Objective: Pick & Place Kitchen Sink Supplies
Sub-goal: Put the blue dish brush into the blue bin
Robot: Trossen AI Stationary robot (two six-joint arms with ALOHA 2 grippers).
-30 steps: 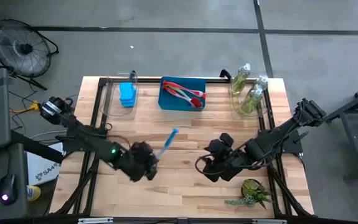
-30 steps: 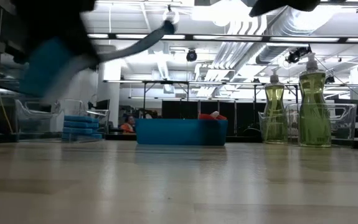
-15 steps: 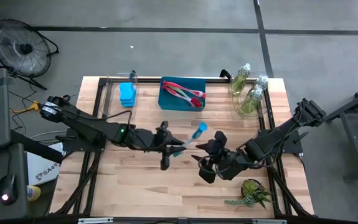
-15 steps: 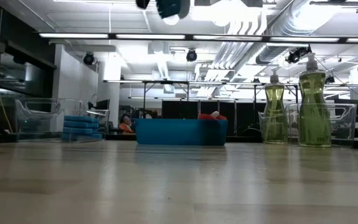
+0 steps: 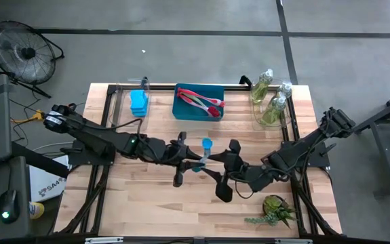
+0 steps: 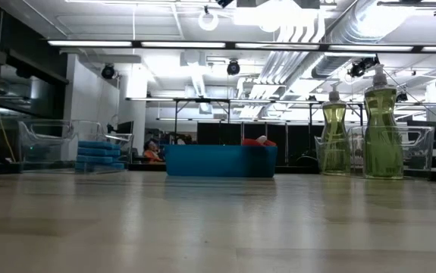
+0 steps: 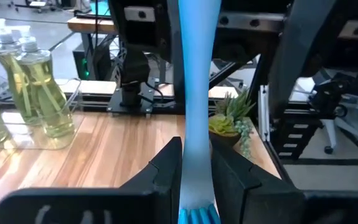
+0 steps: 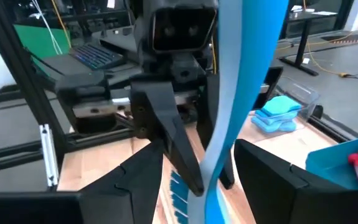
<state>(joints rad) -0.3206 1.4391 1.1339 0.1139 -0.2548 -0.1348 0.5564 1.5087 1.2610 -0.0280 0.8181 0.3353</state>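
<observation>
Sponges [image 5: 138, 103]: blue stack at the far left of the table [image 5: 181, 203], inside a clear holder; low view shows them [image 6: 96, 158] stacked too

Left gripper [image 5: 186, 161] is extended to mid-table, held above the wood. Left wrist view: its two dark fingers [image 7: 166, 171] are closed narrow on the blue brush [image 7: 194, 106], handle pinched between them, blue bristles showing at the base of the grip

Blue brush in the high view [image 5: 201, 153]: mid-air at table centre, between the two grippers, handle end pointing toward the tray side

Blue tray [image 5: 181, 112] at far centre holds the pink-red brush [image 5: 198, 99], plus a second brush lying alongside it, colour hard to call from above. Low view: the tray [image 6: 220, 161] sits flat on the table, something red just over its rim

Right gripper [image 5: 223, 169] is just beside the left one, meeting it over mid-table. Right wrist view: its fingers [image 8: 144, 171] are spread wide either side of the blue brush handle [image 8: 241, 93], not clamped on it; the left gripper [image 8: 172, 134] faces it just behind the handle

Bottles [image 5: 270, 100]: three, clear with yellow-green liquid, far right corner, upright in a clear bin. Low view shows two of them [image 6: 383, 129]

Green plant [image 5: 275, 210] sits at the near right, well apart from the grippers
</observation>
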